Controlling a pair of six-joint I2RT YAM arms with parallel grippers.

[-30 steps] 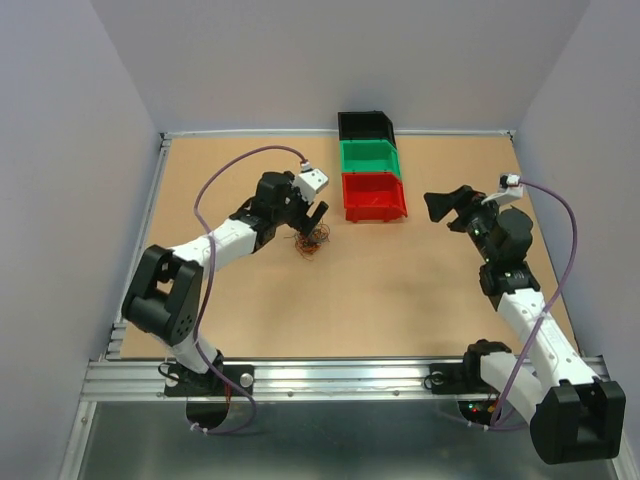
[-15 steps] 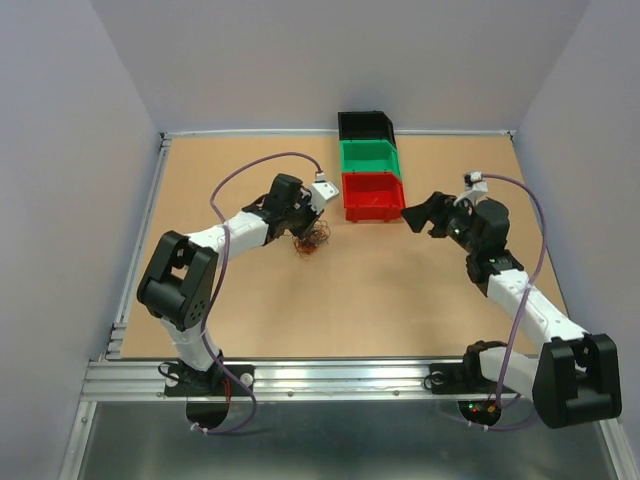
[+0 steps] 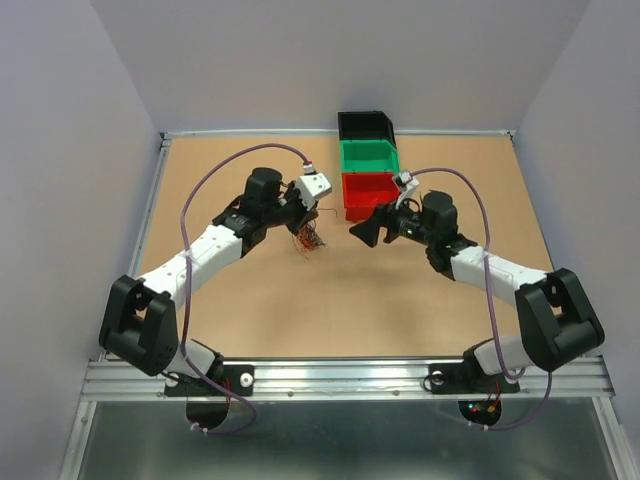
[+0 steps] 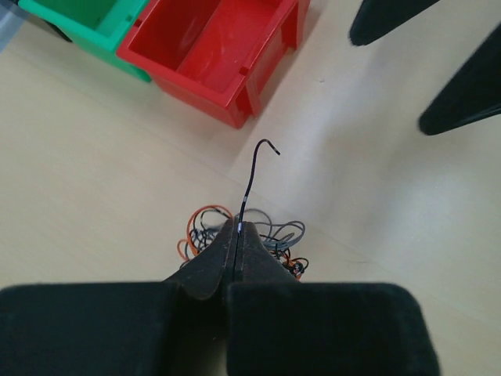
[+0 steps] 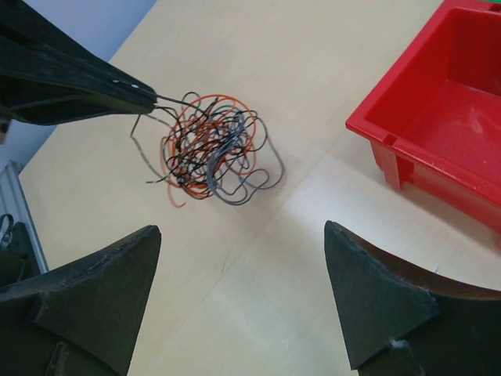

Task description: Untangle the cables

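Left pincer [image 4: 237,229] partly hides the cable tangle [image 4: 279,234]; green bin [image 4: 84,20] cropped.

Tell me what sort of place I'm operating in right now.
Probably a robot lab test cell: wooden tabletop boxed in by plain walls, red bin, green bin and black bin in a row, cable tangle as workpiece.

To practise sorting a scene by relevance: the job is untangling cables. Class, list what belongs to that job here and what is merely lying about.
Belongs to the job:
cable tangle
black wire, pinched in the shut left gripper
right gripper, open and facing the tangle

Just lying about:
red bin
green bin
black bin
Neither gripper is touching any of the bins.
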